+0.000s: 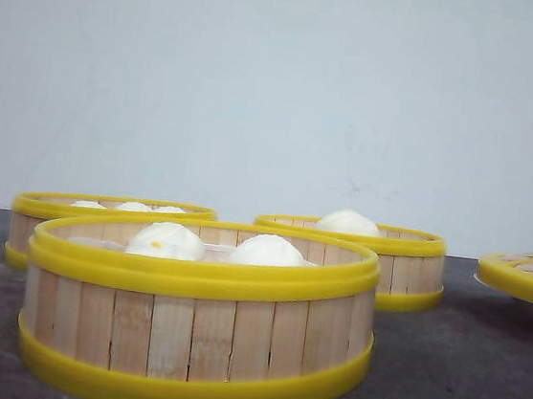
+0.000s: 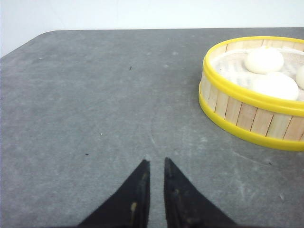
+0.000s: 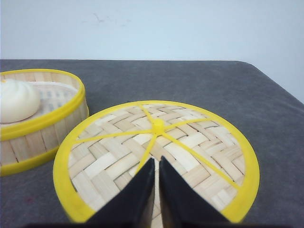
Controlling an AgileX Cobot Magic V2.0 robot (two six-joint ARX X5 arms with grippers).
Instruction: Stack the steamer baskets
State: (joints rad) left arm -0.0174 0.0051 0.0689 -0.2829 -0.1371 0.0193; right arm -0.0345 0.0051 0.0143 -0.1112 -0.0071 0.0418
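Observation:
Three steamer baskets with pale slat walls and yellow rims stand apart on the dark table, each holding white buns. The nearest basket point(image 1: 194, 345) fills the front centre, a second basket point(image 1: 43, 217) is behind it to the left, and a third basket point(image 1: 403, 268) is behind to the right. Neither gripper shows in the front view. My left gripper point(image 2: 156, 164) hangs over bare table, shut and empty, with a basket point(image 2: 247, 116) off to one side. My right gripper point(image 3: 156, 162) is shut and empty above the woven lid point(image 3: 199, 142), with a basket point(image 3: 42, 128) beside it.
The flat yellow-rimmed woven lid point(image 1: 528, 273) lies at the right edge of the front view. A white wall stands behind the table. The table's rounded corner point(image 2: 42, 38) and far right edge point(image 3: 280, 80) show in the wrist views.

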